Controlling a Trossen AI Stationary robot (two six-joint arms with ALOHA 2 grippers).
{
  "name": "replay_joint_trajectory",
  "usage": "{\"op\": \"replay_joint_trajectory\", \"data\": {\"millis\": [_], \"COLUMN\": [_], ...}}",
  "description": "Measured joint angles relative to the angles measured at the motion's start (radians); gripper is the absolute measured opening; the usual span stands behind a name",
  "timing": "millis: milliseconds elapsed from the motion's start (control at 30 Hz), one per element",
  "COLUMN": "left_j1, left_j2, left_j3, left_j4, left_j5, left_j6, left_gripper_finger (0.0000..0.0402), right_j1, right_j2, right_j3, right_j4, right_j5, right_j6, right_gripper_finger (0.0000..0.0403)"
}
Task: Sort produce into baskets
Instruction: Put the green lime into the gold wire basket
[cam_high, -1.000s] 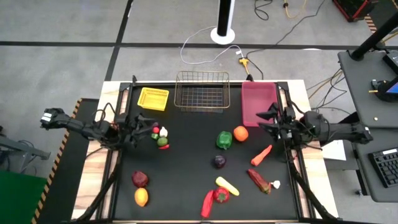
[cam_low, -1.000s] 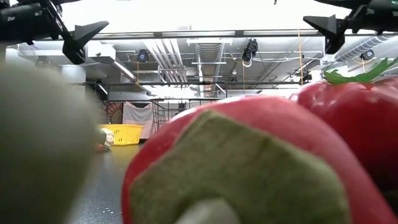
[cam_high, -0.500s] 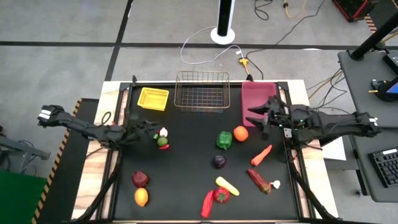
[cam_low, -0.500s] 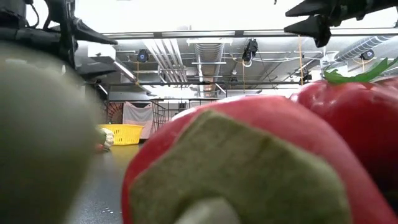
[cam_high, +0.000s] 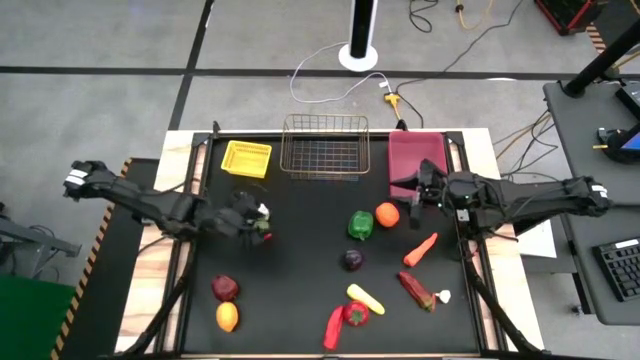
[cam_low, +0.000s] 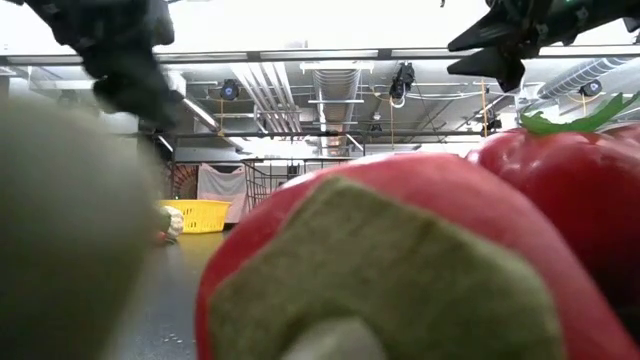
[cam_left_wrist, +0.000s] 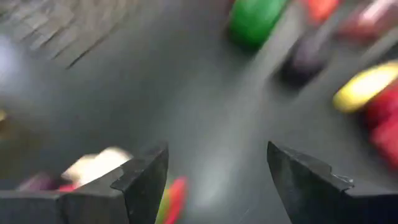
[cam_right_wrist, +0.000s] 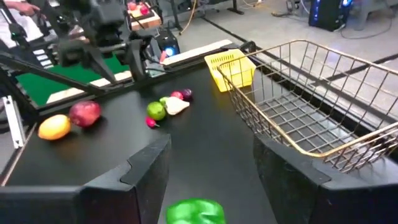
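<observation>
green pepper (cam_right_wrist: 194, 211) just beyond right claw (cam_right_wrist: 211, 180)

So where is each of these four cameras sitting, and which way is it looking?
High view: above the table, looking straight down; both arms show, left pincer and right pincer.
Low view: at tabletop height, looking level across; a red pepper fills it, arms overhead.
Left wrist view: on the left arm, looking past its open fingers at the table.
Right wrist view: on the right arm, past its open fingers.
Shared: the wire basket and yellow tray, high and right wrist.
</observation>
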Motion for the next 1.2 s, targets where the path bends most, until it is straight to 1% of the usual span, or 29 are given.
{"op": "replay_joint_trajectory", "data": {"millis": [67,167,300,433,567,700,800,1000,1200], "left_j1": [-0.009,-0.02,-0.025,-0.024,-0.024,-0.024,-0.024,-0.024,-0.024], "left_j2": [0.065,0.146,0.221,0.261,0.272,0.261,0.259,0.259,0.259], "left_j3": [0.06,0.097,0.094,0.059,0.033,-0.005,-0.035,-0.092,-0.108], "left_j4": [-0.147,-0.223,-0.201,-0.184,-0.167,-0.122,-0.095,0.006,0.014], "left_j5": [0.016,0.063,0.077,0.034,-0.004,-0.014,-0.023,-0.038,-0.056], "left_j6": [-0.003,0.01,0.06,0.076,0.076,0.088,0.096,0.11,0.106], "left_gripper_finger": [0.0256,0.0256,0.0256,0.0256,0.0256,0.0255,0.0243,0.0207,0.019], "right_j1": [0.0,0.0,0.0,0.0,0.0,0.0,0.0,0.0,0.0], "right_j2": [-0.003,-0.002,-0.002,-0.003,-0.003,-0.003,-0.003,-0.003,-0.003], "right_j3": [0.0,0.0,0.0,0.0,0.0,0.0,0.0,0.0,0.0], "right_j4": [-0.024,-0.044,-0.046,-0.046,-0.046,-0.046,-0.046,-0.045,-0.045], "right_j5": [0.0,0.0,0.0,0.0,0.0,0.0,0.0,0.0,0.0], "right_j6": [0.014,0.037,0.043,0.042,0.042,0.039,0.032,0.032,0.033], "right_gripper_finger": [0.0219,0.0219,0.0219,0.0219,0.0219,0.0219,0.0219,0.0219,0.0219]}}
